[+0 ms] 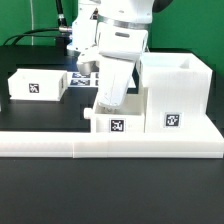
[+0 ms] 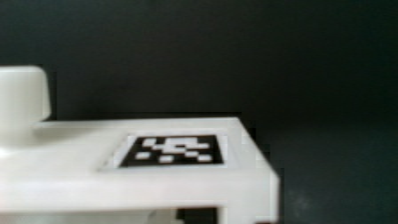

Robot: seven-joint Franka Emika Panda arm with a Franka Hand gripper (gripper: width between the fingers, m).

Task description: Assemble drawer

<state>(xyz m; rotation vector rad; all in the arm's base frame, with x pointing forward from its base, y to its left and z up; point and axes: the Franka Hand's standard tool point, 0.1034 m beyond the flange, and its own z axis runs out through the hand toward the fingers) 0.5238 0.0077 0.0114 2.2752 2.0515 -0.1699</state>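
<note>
The drawer [image 1: 117, 122] is a low white open-topped box with a tag on its near face and a small knob [image 1: 87, 115] on its end toward the exterior view's left. It stands on the black table right against the tall white housing [image 1: 175, 95]. My gripper [image 1: 106, 103] reaches down tilted from above into the drawer's open inside. The wrist view shows the drawer's tagged face [image 2: 175, 150] very close, with the knob [image 2: 18, 95] beside it. The fingertips themselves can't be made out there.
A long white ledge [image 1: 110, 147] runs across the front of the table, just before the drawer and housing. A second white open box with a tag [image 1: 40, 85] stands at the exterior view's left. The marker board [image 1: 88, 76] lies behind the arm.
</note>
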